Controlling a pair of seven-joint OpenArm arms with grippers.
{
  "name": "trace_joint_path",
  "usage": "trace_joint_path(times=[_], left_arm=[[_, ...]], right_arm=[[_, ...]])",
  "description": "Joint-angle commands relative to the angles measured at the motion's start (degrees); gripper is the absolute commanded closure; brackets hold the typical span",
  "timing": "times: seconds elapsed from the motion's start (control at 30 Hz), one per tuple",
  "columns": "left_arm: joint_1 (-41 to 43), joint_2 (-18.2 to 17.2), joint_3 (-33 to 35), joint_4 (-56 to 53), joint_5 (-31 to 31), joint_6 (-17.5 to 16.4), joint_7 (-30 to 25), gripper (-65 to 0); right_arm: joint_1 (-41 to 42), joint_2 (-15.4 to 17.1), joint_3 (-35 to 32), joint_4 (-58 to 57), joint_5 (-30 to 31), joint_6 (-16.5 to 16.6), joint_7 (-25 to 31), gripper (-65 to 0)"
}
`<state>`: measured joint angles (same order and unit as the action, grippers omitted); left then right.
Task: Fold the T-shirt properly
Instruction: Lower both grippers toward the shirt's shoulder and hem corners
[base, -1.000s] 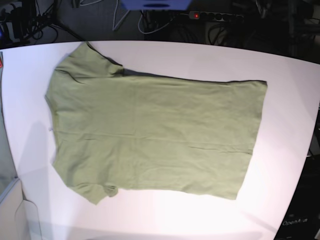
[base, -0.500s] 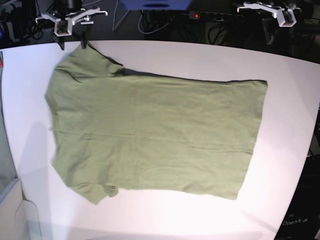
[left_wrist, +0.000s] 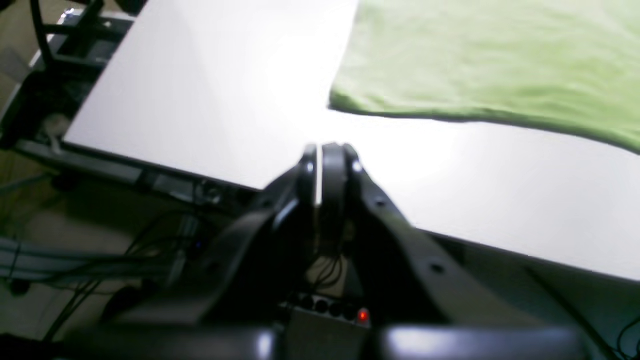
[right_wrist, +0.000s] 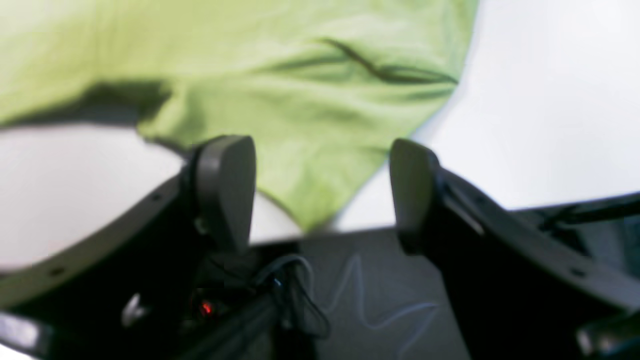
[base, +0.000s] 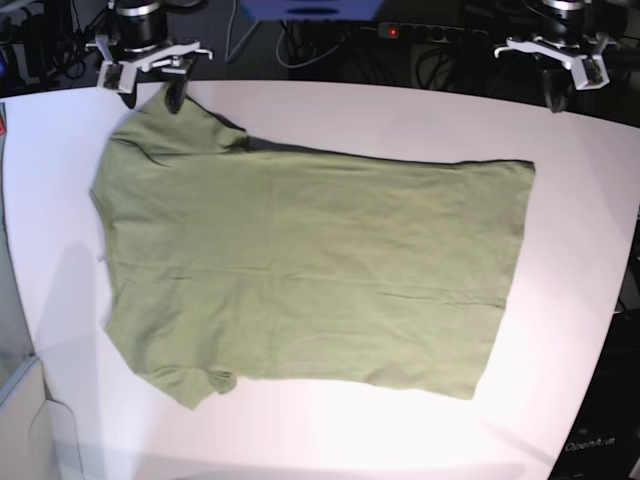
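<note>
From my station I saw the T-shirt (base: 310, 270) lying spread flat on the white tabletop (base: 400, 115), collar end toward the base view's left and hem toward its right, one sleeve pointing to the far edge and the other to the near edge. My right pincer (right_wrist: 320, 192) hung over the far left corner with its jaws standing wide apart and nothing between them; in its wrist view the tip of the far sleeve lay below the gap, reaching the tabletop's rim. My left pincer (left_wrist: 327, 165) sat at the far right edge, jaws pressed together and empty, well apart from the hem corner of the cloth. That wrist picture was blurred, so I judged it to be high above the tabletop's edge, though I could not be sure
</note>
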<state>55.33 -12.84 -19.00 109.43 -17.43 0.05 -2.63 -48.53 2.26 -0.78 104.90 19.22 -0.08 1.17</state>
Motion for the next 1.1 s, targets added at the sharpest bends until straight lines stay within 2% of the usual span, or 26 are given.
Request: trace_joint_path(times=[0.0,0.07,0.47,0.7,0.93,1.07], left_arm=[[0.54,-0.21,-0.56,1.39,-0.02,0.17,-0.66,-1.1],[0.54,-0.21,-1.43,2.0,-0.02,0.17,-0.49,-1.1],[0.45,-0.21,-2.31,2.27,0.16,0.17,-0.22,-1.1],[0.45,-0.21,-2.4,2.18,0.33,0.25,-0.22,-1.1],[-0.43,-0.21,-2.4,2.18,0.42,0.25,-0.14,-1.1],[-0.69,-0.21,-4.34,2.27,0.07,0.25,1.89,-1.1]], right_arm=[[-0.13,0.95,0.12,-0.07,0.43,0.3,0.81,-41.4],[0.67,1.74,0.12,-1.39,0.69,0.3,0.81,-41.2],[3.21,1.47,0.38,-4.64,0.69,-0.14,0.81,-41.1],[3.74,-0.81,1.26,-8.24,0.69,-0.14,0.81,-40.9],[3.74,-1.34,0.64,-8.51,0.78,-0.14,0.72,-40.9],[3.74,-2.48,-0.15,-8.51,0.78,0.21,0.72,-40.9]])
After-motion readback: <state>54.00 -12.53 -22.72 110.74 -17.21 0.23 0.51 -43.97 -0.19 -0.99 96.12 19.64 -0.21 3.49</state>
